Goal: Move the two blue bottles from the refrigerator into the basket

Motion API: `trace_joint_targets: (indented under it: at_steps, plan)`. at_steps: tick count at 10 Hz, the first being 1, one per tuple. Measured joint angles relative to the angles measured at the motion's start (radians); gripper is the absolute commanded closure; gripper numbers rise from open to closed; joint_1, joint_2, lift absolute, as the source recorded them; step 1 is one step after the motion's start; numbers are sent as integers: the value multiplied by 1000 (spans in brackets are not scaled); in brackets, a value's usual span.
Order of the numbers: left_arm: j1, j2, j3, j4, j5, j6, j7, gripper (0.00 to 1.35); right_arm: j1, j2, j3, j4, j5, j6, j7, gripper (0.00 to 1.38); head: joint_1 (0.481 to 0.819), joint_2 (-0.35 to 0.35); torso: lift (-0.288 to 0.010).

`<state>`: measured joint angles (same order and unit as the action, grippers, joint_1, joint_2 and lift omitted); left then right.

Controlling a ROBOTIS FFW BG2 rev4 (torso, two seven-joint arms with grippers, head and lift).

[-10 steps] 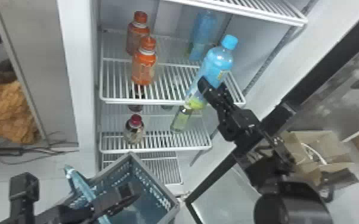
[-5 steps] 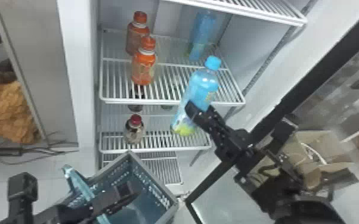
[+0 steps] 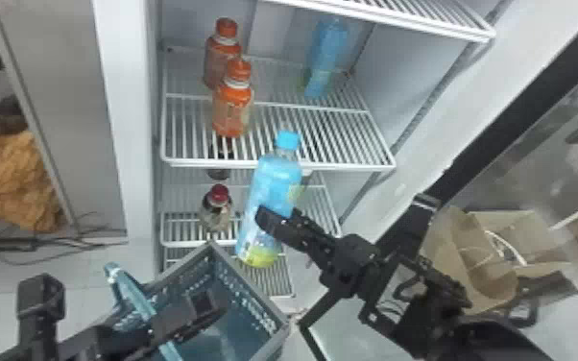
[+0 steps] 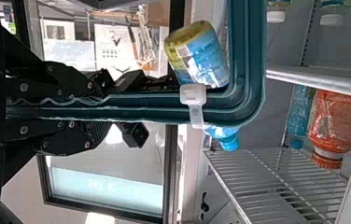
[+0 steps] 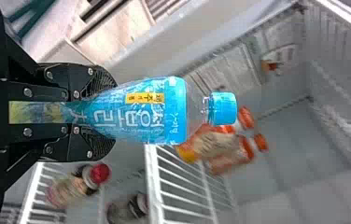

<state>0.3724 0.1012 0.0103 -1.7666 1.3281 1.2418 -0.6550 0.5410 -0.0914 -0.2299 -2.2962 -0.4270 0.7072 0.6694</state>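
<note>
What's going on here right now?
The right gripper holds a blue-labelled plastic bottle with a light-blue cap in front of the white wire shelves of the refrigerator, not yet in the teal plastic basket. The left gripper holds the basket's handle. A second blue bottle stands toward the back of a shelf, with two orange-capped bottles to its left in the head view.

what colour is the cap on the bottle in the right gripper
The cap is bright blue, seen best in the right wrist view.
</note>
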Motion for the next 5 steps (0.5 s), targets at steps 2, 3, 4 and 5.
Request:
trace_joint_targets:
  at_steps: [2, 3, 4, 5]
  plan:
    - [-2, 0, -1, 2, -1, 0, 0, 1202, -15, -6, 7, 5, -1, 82, 45, 1277, 695, -301, 8]
    - [-5, 0, -2, 3, -2, 0, 0, 1202, -17, -7, 14, 14, -6, 115, 67, 1277, 695, -292, 8]
    - [-6, 0, -3, 3, -1, -2, 0, 1202, -18, -9, 24, 23, -9, 145, 80, 1277, 695, -286, 8]
    - [-8, 0, -3, 4, 0, -4, 0, 1202, -18, -10, 32, 26, -10, 169, 88, 1277, 695, -274, 8]
